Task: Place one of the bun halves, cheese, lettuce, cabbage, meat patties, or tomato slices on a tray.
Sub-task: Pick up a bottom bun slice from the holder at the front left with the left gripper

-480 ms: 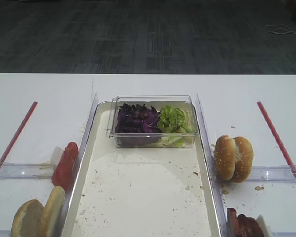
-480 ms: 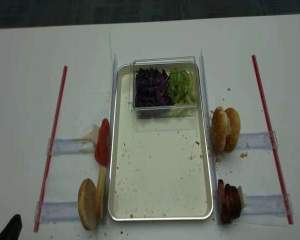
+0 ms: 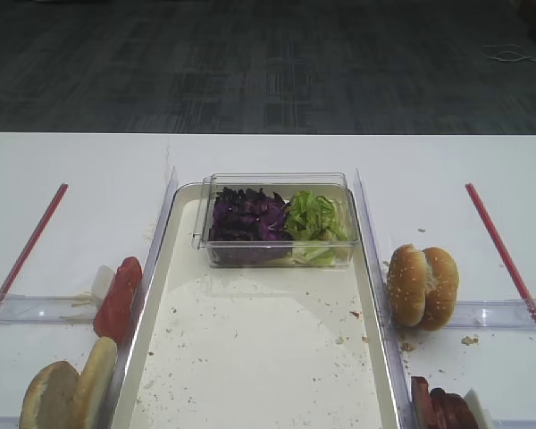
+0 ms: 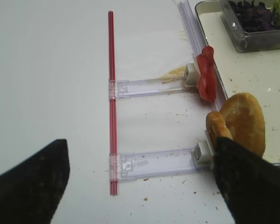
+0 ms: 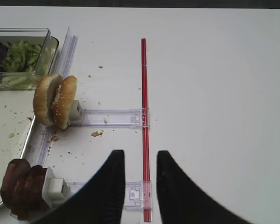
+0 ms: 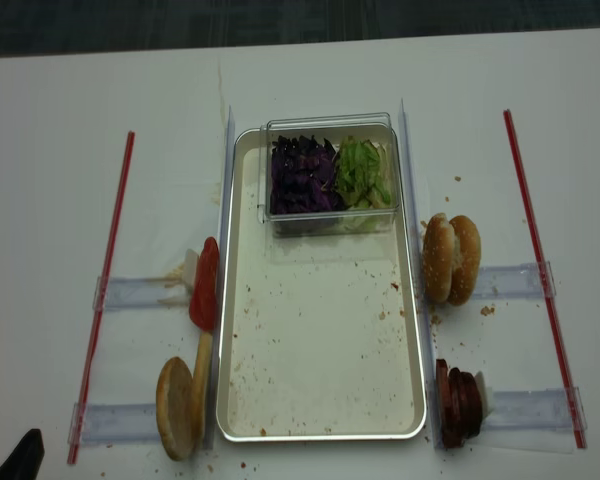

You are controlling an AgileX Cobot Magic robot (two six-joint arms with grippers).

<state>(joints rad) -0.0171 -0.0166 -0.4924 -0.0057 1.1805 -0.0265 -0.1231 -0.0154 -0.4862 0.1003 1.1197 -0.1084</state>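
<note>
While wide-spread, left end effector (image 4: 140, 186) short of bun halves (image 4: 238, 123).

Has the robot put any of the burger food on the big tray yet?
Not yet. The long cream-white tray holds only crumbs and the small clear plastic box of purple cabbage and green lettuce. Nothing is in hand: the left gripper is open near the plain bun halves, and the right gripper is empty. Picking a piece and placing it are both left.

A box (image 6: 330, 175) sits in the tray (image 6: 320, 400), bun halves (image 6: 180, 405) left of it.
</note>
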